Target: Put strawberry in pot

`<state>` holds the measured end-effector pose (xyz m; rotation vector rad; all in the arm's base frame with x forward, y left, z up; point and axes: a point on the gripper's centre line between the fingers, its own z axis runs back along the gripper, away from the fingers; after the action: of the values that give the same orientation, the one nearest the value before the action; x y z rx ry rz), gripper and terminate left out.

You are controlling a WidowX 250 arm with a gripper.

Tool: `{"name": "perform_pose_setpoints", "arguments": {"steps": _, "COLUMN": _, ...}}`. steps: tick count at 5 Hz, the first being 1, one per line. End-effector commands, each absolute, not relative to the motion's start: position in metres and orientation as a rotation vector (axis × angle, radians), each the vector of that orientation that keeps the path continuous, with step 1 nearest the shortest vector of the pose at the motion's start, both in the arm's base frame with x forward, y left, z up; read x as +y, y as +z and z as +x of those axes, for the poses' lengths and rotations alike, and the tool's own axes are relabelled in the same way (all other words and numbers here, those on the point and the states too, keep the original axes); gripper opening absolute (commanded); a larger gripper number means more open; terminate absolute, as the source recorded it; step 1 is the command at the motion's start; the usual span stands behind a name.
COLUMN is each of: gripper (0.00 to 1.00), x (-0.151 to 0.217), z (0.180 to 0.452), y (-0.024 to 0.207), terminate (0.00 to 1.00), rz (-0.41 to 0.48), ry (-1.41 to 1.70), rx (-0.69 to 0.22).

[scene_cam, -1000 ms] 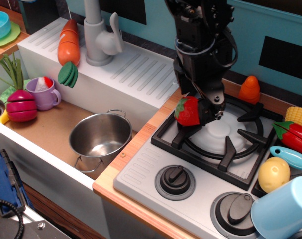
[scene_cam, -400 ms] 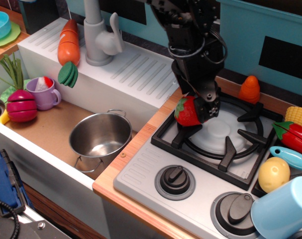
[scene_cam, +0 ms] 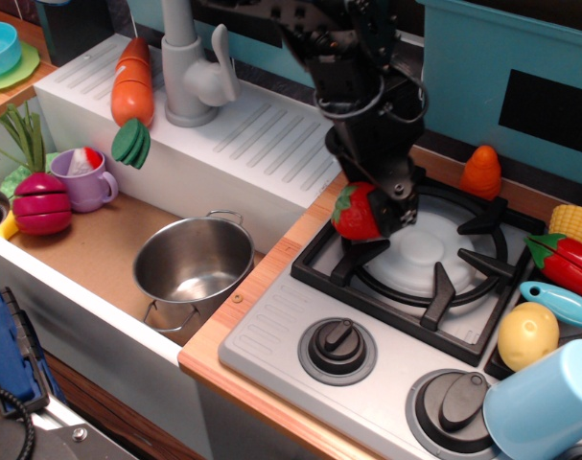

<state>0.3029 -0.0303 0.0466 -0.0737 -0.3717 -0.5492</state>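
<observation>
Strawberry: your strawberry (scene_cam: 357,212) is glossy red with a green leafy cap, resting on the burner grate (scene_cam: 420,270) at its 9 o'clock edge.
Tool: your tool (scene_cam: 379,213) is clamped on the strawberry.
Change: since a second ago the berry has shifted slightly toward 9 o'clock.
Arm: it leans down from 12 o'clock.
Pot: the steel pot (scene_cam: 194,266) sits empty in the sink, at 8 o'clock of the berry.
</observation>
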Motion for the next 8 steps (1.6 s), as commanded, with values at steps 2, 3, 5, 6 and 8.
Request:
{"name": "perform_pose_setpoints", "arguments": {"steps": 2, "gripper": 1.00, "x": -0.030, "z": 0.298, "y": 0.047, "terminate": 0.00, "rz": -0.086, "ry": -0.516, "rx": -0.419}}
{"name": "perform_pose_setpoints", "arguments": {"steps": 3, "gripper": 1.00, "x": -0.024, "z": 0.296, "y": 0.056, "terminate": 0.00, "rz": -0.062, "ry": -0.515, "rx": -0.401}}
{"name": "perform_pose_setpoints", "arguments": {"steps": 5, "gripper": 1.00, "x": 0.008, "z": 0.278, "y": 0.081, "terminate": 0.00, "rz": 0.034, "ry": -0.532, "rx": -0.332}}
{"name": "perform_pose_setpoints", "arguments": {"steps": 6, "gripper": 1.00, "x": 0.026, "z": 0.269, "y": 0.075, "terminate": 0.00, "rz": 0.075, "ry": -0.540, "rx": -0.331}}
{"name": "perform_pose_setpoints", "arguments": {"steps": 8, "gripper": 1.00, "x": 0.061, "z": 0.265, "y": 0.058, "terminate": 0.00, "rz": 0.128, "ry": -0.506, "rx": -0.315}}
